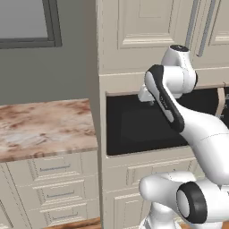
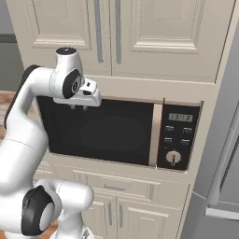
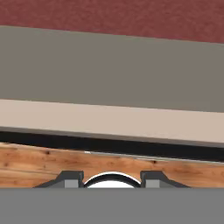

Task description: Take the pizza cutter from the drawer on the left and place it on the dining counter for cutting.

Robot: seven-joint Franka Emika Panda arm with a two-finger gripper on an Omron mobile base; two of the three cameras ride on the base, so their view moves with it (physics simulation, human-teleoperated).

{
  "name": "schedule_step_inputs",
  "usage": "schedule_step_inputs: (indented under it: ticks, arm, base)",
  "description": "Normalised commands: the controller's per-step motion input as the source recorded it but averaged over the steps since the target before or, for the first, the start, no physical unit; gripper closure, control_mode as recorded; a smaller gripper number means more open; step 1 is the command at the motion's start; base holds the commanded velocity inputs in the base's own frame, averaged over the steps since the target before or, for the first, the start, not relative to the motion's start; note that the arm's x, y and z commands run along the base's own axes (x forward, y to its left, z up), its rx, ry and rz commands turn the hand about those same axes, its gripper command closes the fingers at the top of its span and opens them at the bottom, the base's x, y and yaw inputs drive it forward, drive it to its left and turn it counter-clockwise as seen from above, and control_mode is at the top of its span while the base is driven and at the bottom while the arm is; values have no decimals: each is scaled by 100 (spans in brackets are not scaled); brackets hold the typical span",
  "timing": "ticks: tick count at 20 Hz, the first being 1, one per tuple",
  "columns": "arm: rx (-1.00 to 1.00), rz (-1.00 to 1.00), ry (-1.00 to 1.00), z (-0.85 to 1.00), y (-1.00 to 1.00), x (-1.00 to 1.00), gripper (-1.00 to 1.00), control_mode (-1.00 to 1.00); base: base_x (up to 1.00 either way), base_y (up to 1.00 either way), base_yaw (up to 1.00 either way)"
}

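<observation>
Gripper (image 2: 78,107) before microwave (image 2: 112,133) door

In the hand view, the robot's own arm shows just a pale arc between the two dark fingertips (image 3: 71,179); the rest of it is cut off at the bottom. In the left base view the arm hides the right side of the microwave (image 1: 134,125). The marbled counter (image 1: 44,127) runs off the left edge.
</observation>
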Motion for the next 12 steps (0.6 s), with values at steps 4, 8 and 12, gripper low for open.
schedule_step_inputs:
  ticks: [4, 8, 12]
  arm:
    - [-1, 2, 0, -3, 27, -50, -100, -100]
    - [-9, 17, 0, -20, 92, -100, -100, -100]
    - [-23, 37, 0, -23, 100, -100, -100, -100]
  base:
    - [0, 0, 0]
    - [0, 0, 0]
    - [0, 0, 0]
